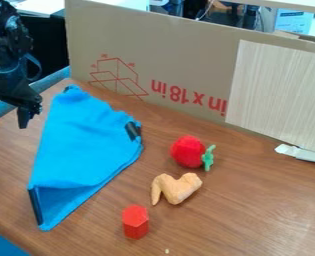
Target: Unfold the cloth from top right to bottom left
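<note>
Apparently, the unfolding had most of its work left: the bright blue fabric cloth [86,135] lay in a long folded wedge toward nine o'clock, its narrow end near ten and its broad end reaching down to eight. Dark patches marked its edge at the top, the right and the lower left, and layers parted slightly near the lower-left one. No spread-out sheet was visible, so the turn from top right to bottom left seemed yet to be done, probably starting from the patch [133,131] on the right. The black two-finger gripper [28,116] hung just beside the cloth's left edge, toward nine o'clock; whether it was clenched or released I could not tell. Underneath was a brown wood-grain table [253,215]. On it sat a red toy fruit with a green stalk [188,151] toward four o'clock, a tan wing-shaped toy [176,188] toward five, and a red hexagonal block [135,222] between six and seven. A cardboard wall [186,55] crossed behind from eleven to three, bearing a pale striped panel [280,90] at two, with room clutter beyond it around one.
</note>
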You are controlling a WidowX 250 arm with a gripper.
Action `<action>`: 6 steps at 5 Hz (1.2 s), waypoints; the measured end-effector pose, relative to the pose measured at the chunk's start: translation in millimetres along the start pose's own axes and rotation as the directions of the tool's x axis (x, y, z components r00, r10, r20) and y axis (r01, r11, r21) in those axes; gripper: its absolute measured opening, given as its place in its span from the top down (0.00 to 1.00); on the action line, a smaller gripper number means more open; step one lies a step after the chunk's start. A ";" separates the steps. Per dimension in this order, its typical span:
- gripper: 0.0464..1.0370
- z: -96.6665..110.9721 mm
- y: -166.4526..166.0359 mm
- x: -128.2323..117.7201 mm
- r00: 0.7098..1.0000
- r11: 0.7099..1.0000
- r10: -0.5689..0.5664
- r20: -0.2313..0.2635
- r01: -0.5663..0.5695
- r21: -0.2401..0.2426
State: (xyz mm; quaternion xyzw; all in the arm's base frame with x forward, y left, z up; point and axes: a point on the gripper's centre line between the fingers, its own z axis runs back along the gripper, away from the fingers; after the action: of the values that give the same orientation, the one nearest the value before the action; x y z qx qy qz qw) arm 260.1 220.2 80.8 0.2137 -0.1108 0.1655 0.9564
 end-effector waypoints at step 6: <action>0.04 2.1 -52.7 55.3 0.831 0.764 0.479 -0.284 -0.554 -0.330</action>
State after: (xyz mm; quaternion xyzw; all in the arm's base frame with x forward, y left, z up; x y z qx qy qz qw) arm 329.9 189.1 78.6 -0.0408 -0.1084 0.4159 0.9020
